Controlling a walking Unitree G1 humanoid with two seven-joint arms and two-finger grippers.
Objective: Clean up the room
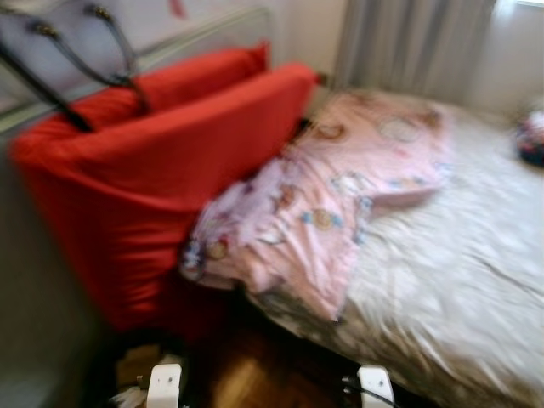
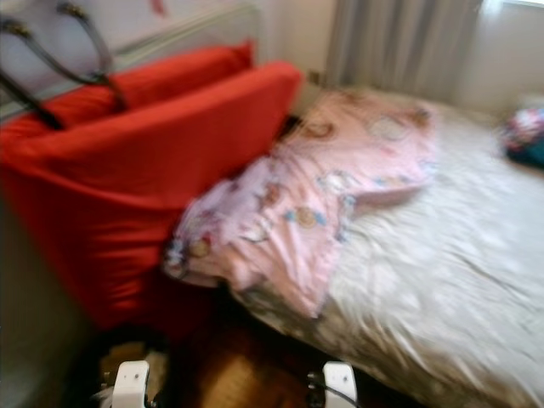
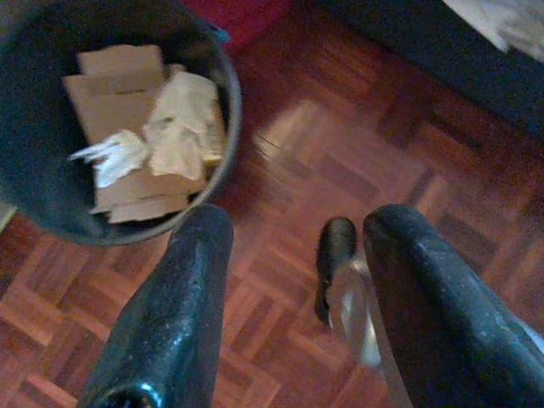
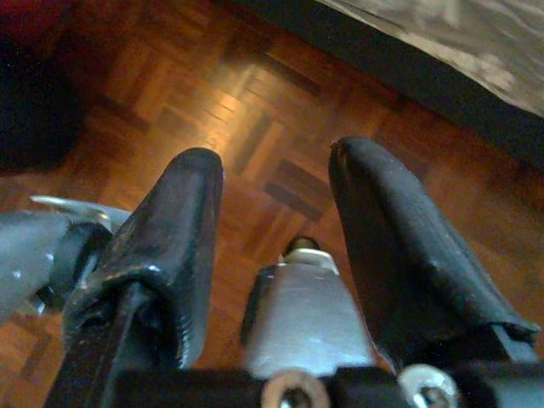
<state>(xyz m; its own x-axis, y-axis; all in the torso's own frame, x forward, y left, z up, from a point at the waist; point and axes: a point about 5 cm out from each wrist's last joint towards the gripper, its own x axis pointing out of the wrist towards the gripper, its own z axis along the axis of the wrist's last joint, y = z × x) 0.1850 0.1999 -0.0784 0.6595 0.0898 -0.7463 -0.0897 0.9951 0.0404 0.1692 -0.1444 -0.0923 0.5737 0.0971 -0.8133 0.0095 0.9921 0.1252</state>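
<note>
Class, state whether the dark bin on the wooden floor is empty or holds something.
Holds something: the bin contains cardboard pieces and crumpled paper.

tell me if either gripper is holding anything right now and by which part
Nothing is held. The left gripper is open above the parquet floor beside a bin of cardboard scraps; the right gripper is open too, floor between its fingers.

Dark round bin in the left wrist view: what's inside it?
The dark round bin holds flat brown cardboard pieces with crumpled pale paper on top. Anything beneath the cardboard is covered.
</note>
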